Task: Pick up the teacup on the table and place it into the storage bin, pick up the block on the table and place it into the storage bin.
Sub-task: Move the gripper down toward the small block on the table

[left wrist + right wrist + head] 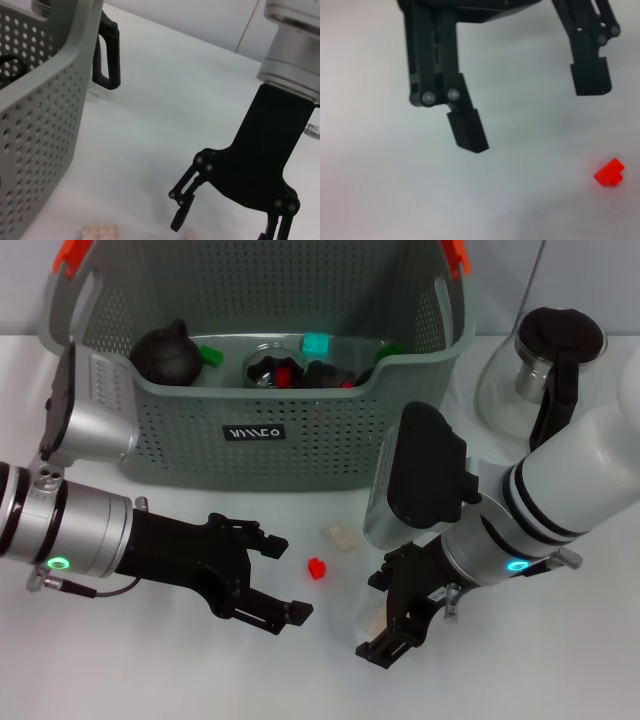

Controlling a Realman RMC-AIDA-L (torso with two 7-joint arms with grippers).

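Now we see a small red block lying loose on the tabletop, in front of the bin and between our two grippers. A pale block sits just beyond it, nearer the bin wall, and something pale shows under the right gripper, though we cannot tell what it is.

No teacup stands on the tabletop. A dark round pot and several small coloured pieces already lie in the bin, so we judge the cup part done and a block next.

Our left gripper hangs well above the tabletop with its jaws spread and nothing between them, pointed toward the red block and near it. That pose suits a sideways approach. Our right gripper hovers close on the other side, jaws also spread and empty; the left wrist view shows them apart above the tabletop.

Behind the right arm a carafe stands beside the bin, apart from the work.

Much is hidden. The right arm covers the tabletop beneath it, the bin's near wall screens part of its floor, and the right wrist view shows the red block only at its edge, blurred.
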